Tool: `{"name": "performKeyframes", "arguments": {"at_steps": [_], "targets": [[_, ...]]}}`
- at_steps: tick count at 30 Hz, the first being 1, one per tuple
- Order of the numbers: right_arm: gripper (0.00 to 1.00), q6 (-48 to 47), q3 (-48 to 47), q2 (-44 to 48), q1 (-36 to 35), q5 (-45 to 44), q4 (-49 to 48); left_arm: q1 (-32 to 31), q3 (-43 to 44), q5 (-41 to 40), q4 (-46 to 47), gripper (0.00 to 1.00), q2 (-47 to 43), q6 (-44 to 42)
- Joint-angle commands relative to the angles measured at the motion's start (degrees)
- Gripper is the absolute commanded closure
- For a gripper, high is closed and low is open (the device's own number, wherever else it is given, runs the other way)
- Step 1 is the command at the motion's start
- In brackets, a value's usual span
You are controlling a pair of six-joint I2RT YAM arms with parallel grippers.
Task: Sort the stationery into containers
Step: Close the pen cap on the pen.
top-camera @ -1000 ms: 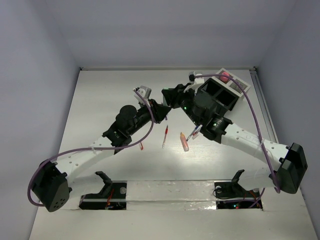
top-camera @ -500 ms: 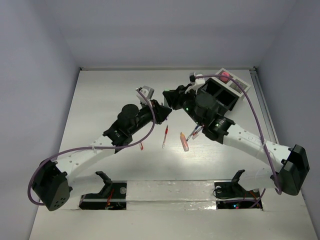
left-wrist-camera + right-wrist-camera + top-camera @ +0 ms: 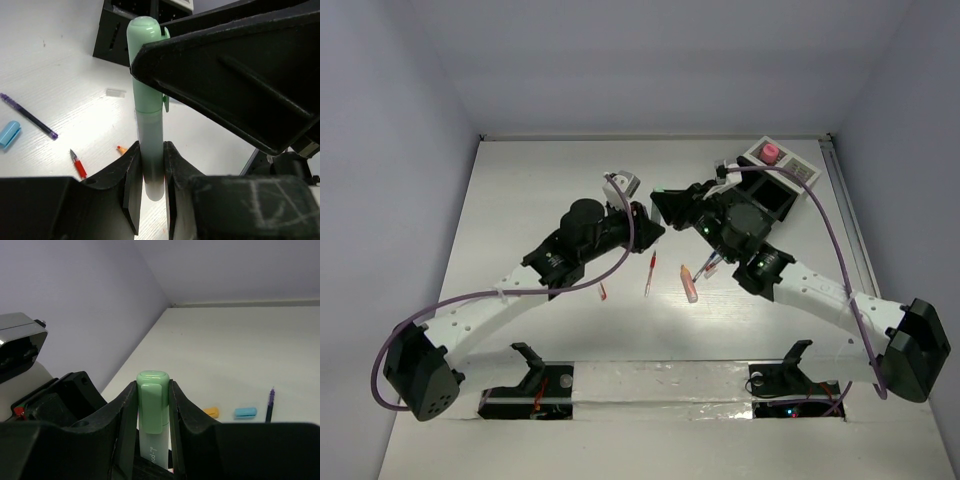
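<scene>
Red pen [image 3: 648,273]: flat on the table [image 3: 540,180], near the middle, running near to far
Peach marker [image 3: 689,284]: flat on the table just right of the red pen, not touching it
Dark pen [image 3: 30,116]: flat on the table; a teal cap [image 3: 10,134] lies just beside one end, and a small orange piece [image 3: 121,149] lies apart from both
Left gripper [image 3: 151,150]: above the middle of the table, beyond the red pen, fingers clamped on the lower end of the green marker [image 3: 147,90]
Green marker: off the table, held between the two grippers where they meet, its capped end pointing away from the left gripper
Right gripper [image 3: 151,390]: just right of and beyond the left gripper, facing it, fingers closed against both sides of the marker's capped end
Black organizer [image 3: 767,197]: far right of the table, partly hidden by the right arm, open compartments facing up
White section [image 3: 798,170]: joined to the far side of the black organizer
Pink-capped bottle [image 3: 771,153]: upright at the white section's far left part
</scene>
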State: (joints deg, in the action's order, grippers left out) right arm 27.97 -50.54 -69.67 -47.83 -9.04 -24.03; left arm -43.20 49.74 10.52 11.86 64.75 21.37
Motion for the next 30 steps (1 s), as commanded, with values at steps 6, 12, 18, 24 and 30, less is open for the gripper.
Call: {"name": "performKeyframes", "arguments": {"at_steps": [6, 12, 18, 24, 30], "targets": [[1.0, 4.1, 8.7, -2.5, -3.4, 13.3, 14.1, 1.1, 12.8, -4.2, 19.0, 1.0, -3.1, -4.5], [1.0, 6.3, 11.6, -7.1, -5.3, 15.3, 11.8, 1.1, 18.0, -4.6, 14.9, 1.0, -1.6, -7.1], [1.0, 5.8, 13.1, -4.3, -5.3, 14.9, 13.7, 1.1, 19.9, -8.4, 12.1, 1.0, -1.5, -11.7], [1.0, 5.7, 14.1, -4.6, -5.9, 17.7, 15.3, 2.2, 21.3, -6.8, 11.4, 1.0, 0.1, -12.2], [1.0, 6.0, 13.3, -7.0, -7.3, 18.2, 15.2, 2.2, 24.1, -2.3, 10.9, 1.0, 4.4, -11.3]]}}
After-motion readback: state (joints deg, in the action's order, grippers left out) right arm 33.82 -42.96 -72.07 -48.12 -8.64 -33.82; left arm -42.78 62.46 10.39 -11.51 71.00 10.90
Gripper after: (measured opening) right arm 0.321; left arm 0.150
